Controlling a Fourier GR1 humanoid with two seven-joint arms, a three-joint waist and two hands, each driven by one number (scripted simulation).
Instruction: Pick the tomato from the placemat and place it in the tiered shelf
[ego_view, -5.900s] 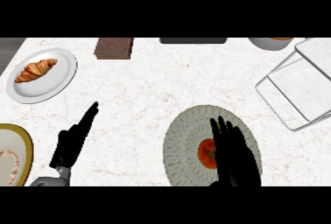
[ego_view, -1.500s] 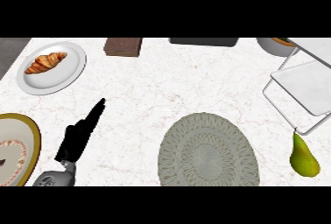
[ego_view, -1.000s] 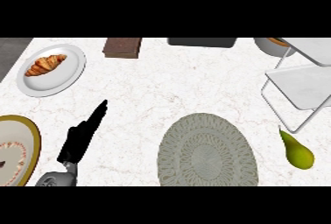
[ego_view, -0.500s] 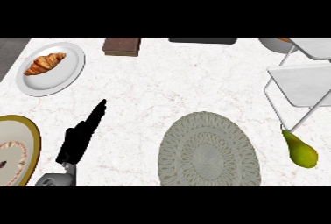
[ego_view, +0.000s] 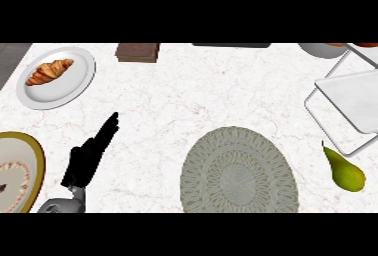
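Placemat bare, tomato partly in sight.
The round grey woven placemat lies empty on the white marble bench, and only part of the tomato shows at the top of the white wire tiered shelf at right, so I cannot tell whether it is placed. The left robot hand rests with fingers straight, spread over nothing; the right one is unseen.

You are seeing the tomato and the right robot hand gone from the placemat, which is lying bare, while a pear is showing beside the tiered shelf, itself sliding toward the right edge.
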